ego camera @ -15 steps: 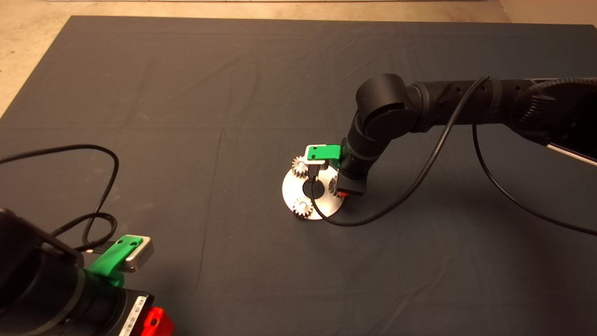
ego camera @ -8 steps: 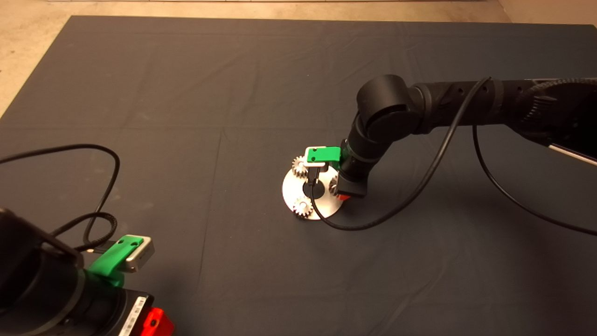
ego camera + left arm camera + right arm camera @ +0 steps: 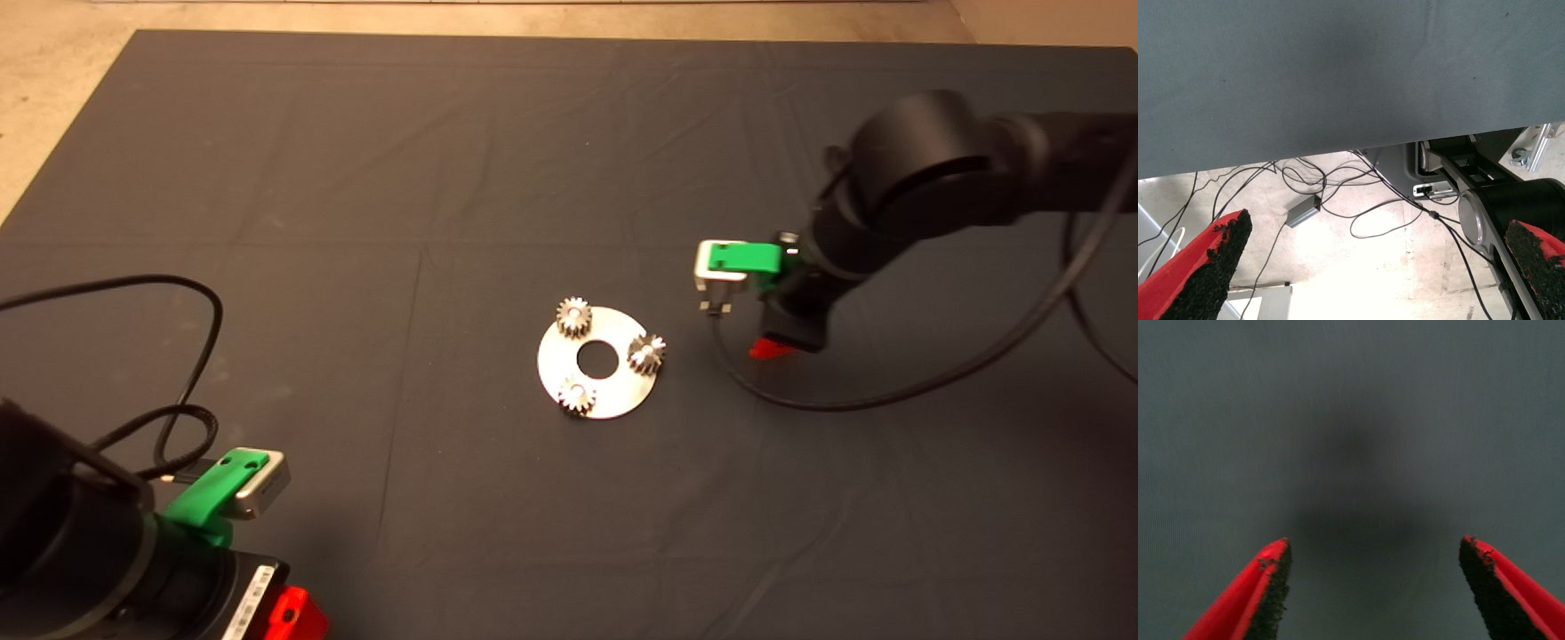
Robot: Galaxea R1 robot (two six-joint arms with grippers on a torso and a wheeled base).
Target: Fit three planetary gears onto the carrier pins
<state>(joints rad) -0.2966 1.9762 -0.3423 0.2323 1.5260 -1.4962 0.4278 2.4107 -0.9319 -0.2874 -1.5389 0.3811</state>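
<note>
The right hand (image 3: 772, 348) has pulled away from the disc (image 3: 613, 396) and now hangs over bare mat (image 3: 444, 178) toward the table's right edge, well apart from the assembly. Half a second ago it was still down over the disc's right side, covering the third gear. In its wrist view the fingers (image 3: 1265, 587) stand spread wide with nothing between them, only dark mat beneath.

With the arm gone, all three gears show on the disc near the table's middle: one (image 3: 574, 316) at the far left of the rim, one (image 3: 577, 395) at the near edge, and the last (image 3: 647, 354) on the right. Each appears to sit over its pin (the pins themselves are hidden under the gears, so full seating is a judgement). The right gear looks slightly tilted or blurred; I cannot tell which.

The task looks essentially complete, and the withdrawal reads as a release.

The left hand (image 3: 289, 613) waits at the table's near left corner, fingers (image 3: 1205, 273) open and empty.
</note>
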